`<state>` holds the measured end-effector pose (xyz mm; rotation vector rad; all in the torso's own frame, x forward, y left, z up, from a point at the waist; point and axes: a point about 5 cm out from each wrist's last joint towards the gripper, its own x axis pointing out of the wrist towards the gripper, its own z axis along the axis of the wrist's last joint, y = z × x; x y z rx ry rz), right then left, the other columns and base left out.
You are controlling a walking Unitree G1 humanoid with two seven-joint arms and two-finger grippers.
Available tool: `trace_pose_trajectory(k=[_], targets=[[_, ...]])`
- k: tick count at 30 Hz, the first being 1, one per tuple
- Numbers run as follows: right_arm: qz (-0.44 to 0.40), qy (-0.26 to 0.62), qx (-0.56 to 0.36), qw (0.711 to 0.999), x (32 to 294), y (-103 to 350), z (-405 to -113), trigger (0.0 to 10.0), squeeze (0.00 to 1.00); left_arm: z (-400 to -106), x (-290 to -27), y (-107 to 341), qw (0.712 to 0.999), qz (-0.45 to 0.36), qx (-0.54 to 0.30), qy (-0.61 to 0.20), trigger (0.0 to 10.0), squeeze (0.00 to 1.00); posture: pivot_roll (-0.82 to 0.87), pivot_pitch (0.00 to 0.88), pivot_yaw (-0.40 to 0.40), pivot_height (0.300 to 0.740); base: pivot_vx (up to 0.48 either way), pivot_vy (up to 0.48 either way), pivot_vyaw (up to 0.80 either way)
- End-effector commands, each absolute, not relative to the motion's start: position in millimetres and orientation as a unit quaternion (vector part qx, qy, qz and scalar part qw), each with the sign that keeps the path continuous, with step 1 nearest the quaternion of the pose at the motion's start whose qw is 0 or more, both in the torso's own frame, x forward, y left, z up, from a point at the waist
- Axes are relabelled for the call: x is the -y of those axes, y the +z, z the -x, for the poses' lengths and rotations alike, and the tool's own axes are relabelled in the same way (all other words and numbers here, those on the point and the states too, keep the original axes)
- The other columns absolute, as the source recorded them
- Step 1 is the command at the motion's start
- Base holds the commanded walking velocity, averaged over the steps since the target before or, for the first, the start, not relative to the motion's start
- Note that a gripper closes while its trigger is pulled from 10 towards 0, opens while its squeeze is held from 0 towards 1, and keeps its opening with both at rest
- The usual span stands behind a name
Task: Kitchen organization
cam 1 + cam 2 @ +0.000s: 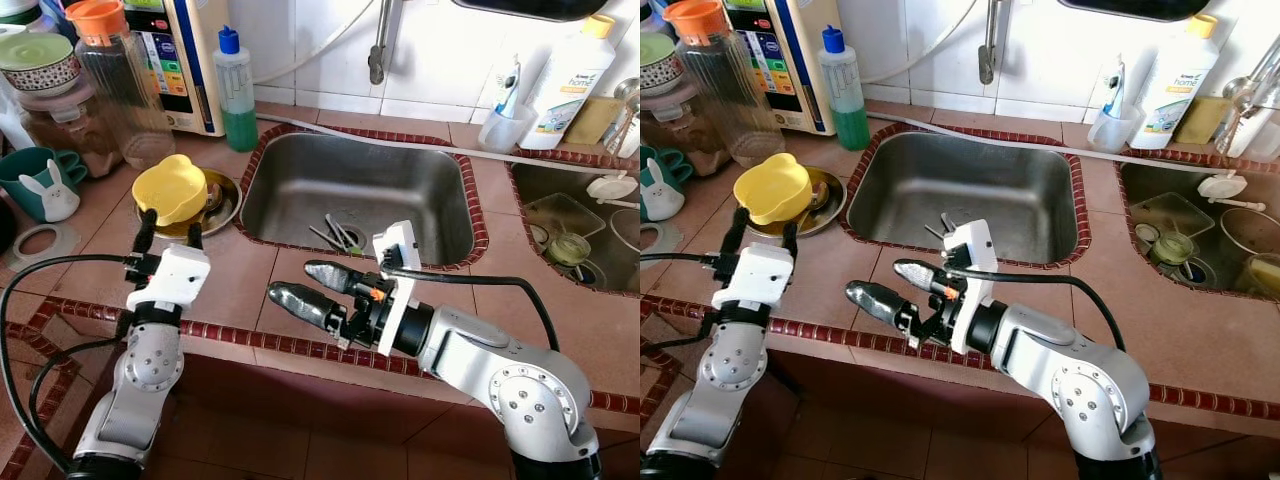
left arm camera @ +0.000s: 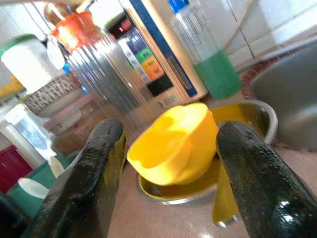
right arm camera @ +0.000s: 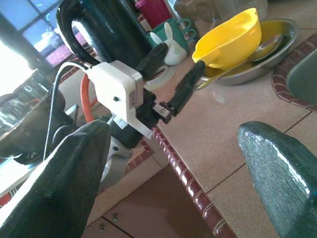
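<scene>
The steel plate [image 1: 222, 205] lies half hidden under the yellow bowl [image 1: 170, 189]. Utensils [image 1: 338, 235] in the sink [image 1: 300, 170] are too small to identify.

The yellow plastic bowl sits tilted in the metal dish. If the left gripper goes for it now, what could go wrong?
1. The yellow plastic bowl rests tilted in the shallow metal dish, so it may slip or tip when the open left gripper closes.
2. A metal spoon lies under the bowl; lifting could drag it out.
3. The ribbed clear jar with the orange lid stands close behind and might be bumped.
</scene>
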<state>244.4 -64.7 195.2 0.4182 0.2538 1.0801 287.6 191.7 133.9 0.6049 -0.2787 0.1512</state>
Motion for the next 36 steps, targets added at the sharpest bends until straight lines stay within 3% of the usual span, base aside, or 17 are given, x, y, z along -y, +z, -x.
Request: trace_pose_trajectory(k=[1, 4, 5, 15, 16, 17, 19, 20, 36], targets=[[-0.193, 0.513, -0.116, 0.829, 62.7, 196.8, -244.3, 10.0, 0.0, -287.4, -189.2, 128.5, 0.943, -0.301, 0.121, 0.065, 10.0, 1.0, 0.0, 0.115, 0.008, 0.74, 0.0, 0.0, 0.0], [-0.194, 0.513, -0.115, 0.828, 62.2, 197.2, -244.4, 10.0, 0.0, -290.9, -188.9, 121.9, 0.942, -0.313, 0.102, 0.058, 10.0, 1.0, -0.01, 0.114, 0.009, 0.74, 0.0, 0.0, 0.0], [-0.194, 0.512, -0.114, 0.829, 62.4, 197.5, -244.2, 10.0, 0.0, -293.6, -189.0, 117.8, 0.943, -0.315, 0.089, 0.05, 10.0, 0.0, -0.01, 0.115, 0.01, 0.74, 0.0, 0.0, 0.0], [-0.194, 0.516, -0.118, 0.826, 64.0, 198.1, -241.5, 10.0, 0.0, -313.0, -182.7, 112.8, 0.946, -0.316, 0.065, 0.011, 10.0, 0.0, -0.03, 0.12, 0.014, 0.74, 0.0, 0.0, 0.0], [-0.194, 0.516, -0.117, 0.826, 64.2, 198.4, -241.3, 10.0, 0.0, -315.8, -181.0, 113.2, 0.948, -0.312, 0.066, 0.002, 7.6, 0.0, -0.03, 0.121, 0.015, 0.74, 0.0, 0.0, 0.0], [-0.194, 0.516, -0.117, 0.826, 64.2, 198.4, -241.3, 10.0, 0.0, -315.8, -181.0, 113.2, 0.948, -0.312, 0.066, 0.002, 7.6, 0.0, -0.03, 0.121, 0.015, 0.74, 0.0, 0.0, 0.0], [-0.195, 0.514, -0.116, 0.827, 64.4, 198.7, -241.5, 10.0, 0.0, -320.7, -178.9, 111.4, 0.948, -0.314, 0.059, -0.011, 1.7, 0.0, -0.03, 0.122, 0.016, 0.74, 0.0, 0.0, 0.0], [-0.195, 0.514, -0.116, 0.827, 64.4, 198.7, -241.4, 10.0, 0.0, -321.9, -178.4, 110.6, 0.948, -0.314, 0.056, -0.012, 0.0, 0.0, -0.03, 0.123, 0.017, 0.74, 0.0, 0.0, 0.0], [-0.196, 0.513, -0.118, 0.828, 65.1, 198.5, -241.3, 10.0, 0.0, -323.4, -189.0, 102.0, 0.957, -0.287, 0.033, 0.001, 0.0, 0.0, -0.03, 0.129, 0.015, 0.74, 0.0, 0.0, 0.0]])
